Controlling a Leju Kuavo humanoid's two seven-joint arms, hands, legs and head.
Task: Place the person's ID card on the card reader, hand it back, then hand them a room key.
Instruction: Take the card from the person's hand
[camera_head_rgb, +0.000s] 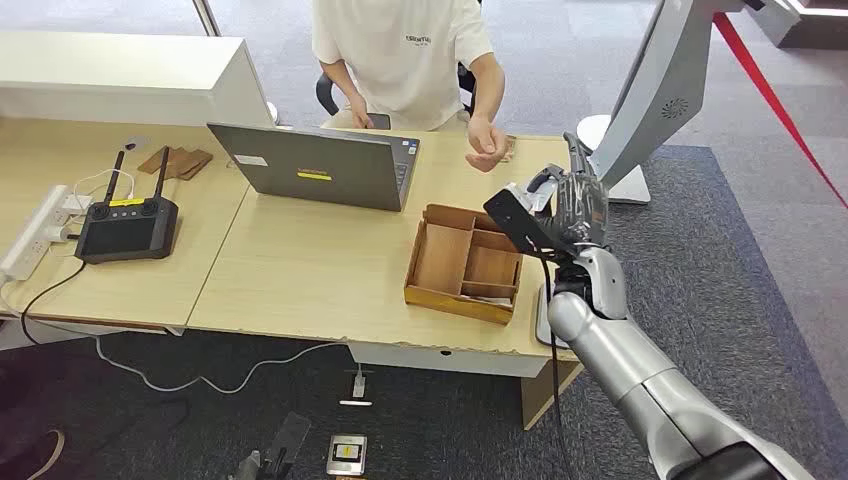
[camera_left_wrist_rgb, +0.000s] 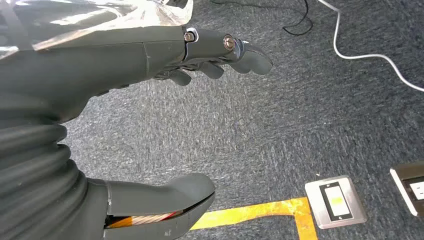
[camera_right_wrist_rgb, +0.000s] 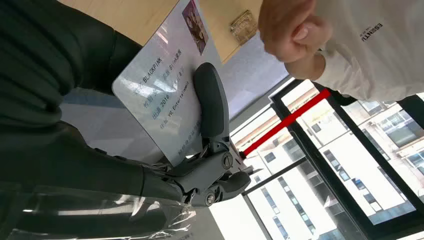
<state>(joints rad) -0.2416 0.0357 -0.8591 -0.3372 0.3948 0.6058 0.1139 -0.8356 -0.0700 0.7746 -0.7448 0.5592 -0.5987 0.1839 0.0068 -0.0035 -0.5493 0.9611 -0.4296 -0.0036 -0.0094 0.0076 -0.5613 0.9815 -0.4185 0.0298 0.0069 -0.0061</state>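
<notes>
My right hand (camera_head_rgb: 572, 208) is raised beyond the table's right end and grips a pale ID card (camera_right_wrist_rgb: 162, 85) with a small photo and printed text. A curled finger presses across the card's face. A white corner of the ID card (camera_head_rgb: 531, 191) peeks out from the hand. The seated person in a white T-shirt holds a loosely closed hand (camera_head_rgb: 486, 146) over the table, a short way from my hand and apart from the card. That person's hand (camera_right_wrist_rgb: 287, 27) appears just past the card's far edge. My left hand (camera_left_wrist_rgb: 130, 55) hangs over grey carpet, fingers apart and holding nothing.
A wooden compartment tray (camera_head_rgb: 440, 295) sits on the table near my right hand. A grey laptop (camera_head_rgb: 315, 165) stands mid-table, with a black controller (camera_head_rgb: 128, 228) and a power strip (camera_head_rgb: 35, 230) at the left. A white stand (camera_head_rgb: 660, 90) rises at the right. Floor sockets (camera_left_wrist_rgb: 334, 201) lie below.
</notes>
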